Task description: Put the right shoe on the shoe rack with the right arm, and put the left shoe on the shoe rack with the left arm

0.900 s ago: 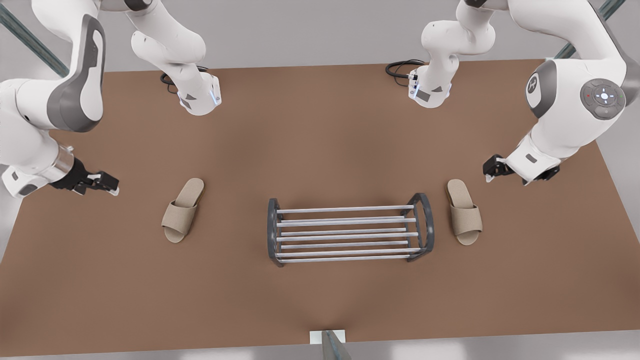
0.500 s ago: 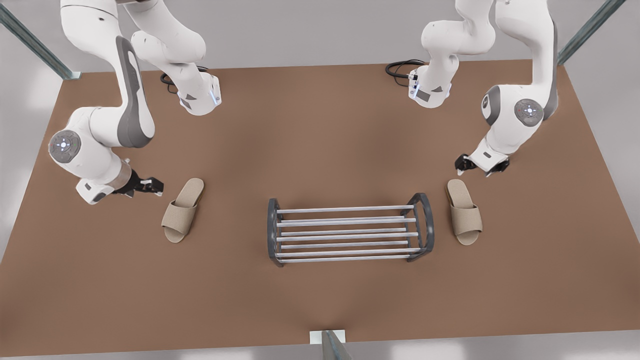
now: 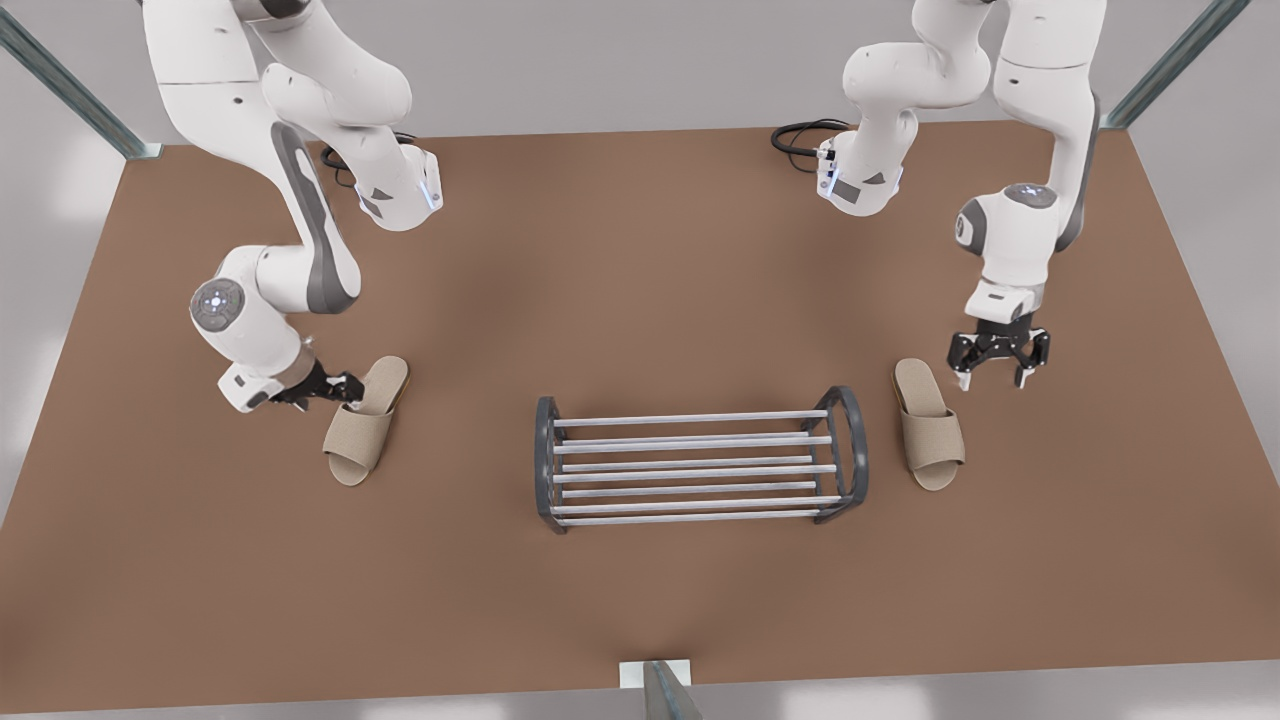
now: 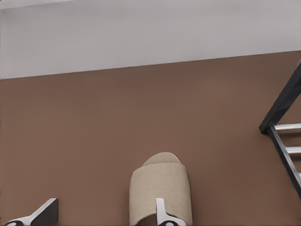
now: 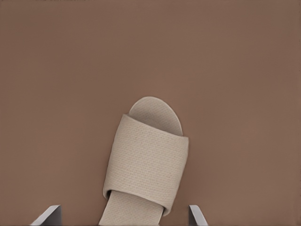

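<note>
Front view, reaching step: mid-left, right gripper (image 3: 338, 386), fingers spread, at beige woven open-toe slipper (image 3: 362, 428); mid-right, left gripper (image 3: 993, 376), likewise spread, beside identical twin slipper (image 3: 932, 428); next likely centring, then clamping.

Beige slippers (image 3: 361, 424) (image 3: 928, 423) flat either side of silver-barred rack (image 3: 697, 466), apart.

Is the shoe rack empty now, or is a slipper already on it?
Empty. The shoe rack carries nothing; both slippers lie on the table, the left shoe and the right shoe on either side.
</note>
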`<state>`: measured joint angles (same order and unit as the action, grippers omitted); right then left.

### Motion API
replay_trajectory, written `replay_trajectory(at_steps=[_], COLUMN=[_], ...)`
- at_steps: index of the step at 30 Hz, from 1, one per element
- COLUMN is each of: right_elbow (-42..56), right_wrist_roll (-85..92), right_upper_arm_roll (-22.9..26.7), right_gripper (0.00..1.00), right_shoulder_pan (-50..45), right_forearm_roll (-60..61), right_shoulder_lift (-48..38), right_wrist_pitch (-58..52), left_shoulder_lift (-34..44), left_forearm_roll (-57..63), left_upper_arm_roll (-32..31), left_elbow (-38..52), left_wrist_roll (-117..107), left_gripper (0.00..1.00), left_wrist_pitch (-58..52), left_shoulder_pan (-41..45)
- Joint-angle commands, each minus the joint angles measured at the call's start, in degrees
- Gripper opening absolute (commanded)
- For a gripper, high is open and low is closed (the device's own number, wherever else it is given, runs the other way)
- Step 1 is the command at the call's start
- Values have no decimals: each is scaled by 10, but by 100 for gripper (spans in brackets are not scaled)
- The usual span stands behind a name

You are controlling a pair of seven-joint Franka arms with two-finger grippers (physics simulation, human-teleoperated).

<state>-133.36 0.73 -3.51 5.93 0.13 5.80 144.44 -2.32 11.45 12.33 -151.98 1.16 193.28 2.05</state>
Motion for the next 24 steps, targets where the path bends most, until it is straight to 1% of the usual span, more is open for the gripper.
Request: replay_trajectory(at_steps=[1,3,7,11,13,16,24], right_elbow=[-8,-32,-55,-74,-78,-74,-69], right_wrist_roll=[25,25,44,49,60,66,67], right_upper_arm_roll=[0,0,0,0,0,0,1], right_gripper=[100,100,100,100,100,100,100], right_shoulder_pan=[15,20,19,19,20,21,25], right_forearm_roll=[-2,-2,-2,-2,-2,-3,-28], right_shoulder_lift=[6,8,-1,-2,0,19,50], right_wrist_pitch=[95,119,111,109,109,117,119], left_shoulder_lift=[-18,-37,-55,-76,-88,-104,-168], left_forearm_roll=[14,14,13,15,15,35,29], left_upper_arm_roll=[1,1,1,18,22,44,50], left_elbow=[0,0,0,0,0,4,41], left_wrist_roll=[-12,-12,-12,-11,-11,-11,-12], left_gripper=[100,100,100,100,100,100,100], left_wrist_pitch=[68,67,68,68,68,68,69], left_shoulder_pan=[56,56,56,56,56,56,52])
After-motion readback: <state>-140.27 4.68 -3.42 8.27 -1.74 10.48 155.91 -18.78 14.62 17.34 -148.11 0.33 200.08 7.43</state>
